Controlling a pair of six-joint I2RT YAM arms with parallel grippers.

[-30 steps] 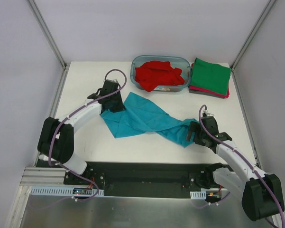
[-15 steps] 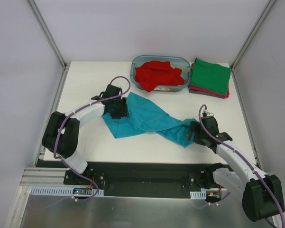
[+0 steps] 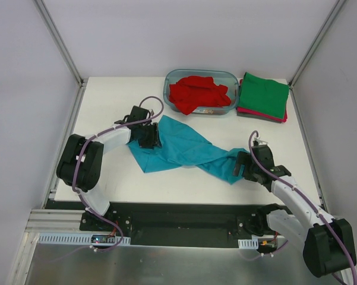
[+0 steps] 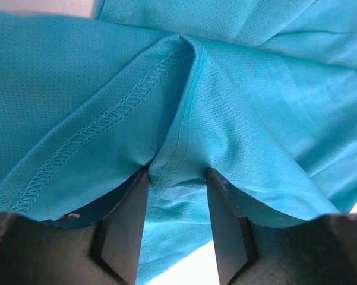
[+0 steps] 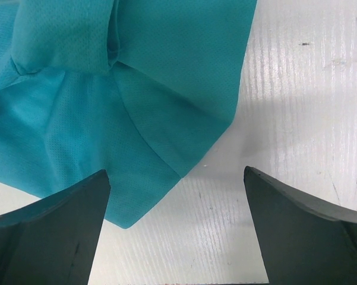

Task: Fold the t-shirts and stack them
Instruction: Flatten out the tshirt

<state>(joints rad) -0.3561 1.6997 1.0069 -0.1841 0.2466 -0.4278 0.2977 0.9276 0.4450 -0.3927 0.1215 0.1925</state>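
A teal-blue t-shirt [image 3: 184, 148] lies crumpled and stretched across the table's middle. My left gripper [image 3: 147, 136] is down on the shirt's left end. In the left wrist view my left gripper [image 4: 178, 172] has its jaws narrowed on a puckered fold of the teal cloth [image 4: 226, 89]. My right gripper [image 3: 245, 166] sits at the shirt's right end. In the right wrist view my right gripper [image 5: 175, 178] is wide open over bare table, with the shirt's corner [image 5: 107, 89] just ahead. A red t-shirt [image 3: 199, 92] lies bunched in a tub. A folded green t-shirt [image 3: 264, 94] rests on a magenta one [image 3: 258, 114].
The clear blue-tinted tub [image 3: 230, 77] stands at the back centre, with the folded stack right beside it at the back right corner. Metal frame posts rise at the back corners. The white table [image 3: 107, 101] ends at a black rail in front.
My left gripper has moved down onto the teal shirt's left edge, and the left arm's elbow has swung out. The right arm has not moved.
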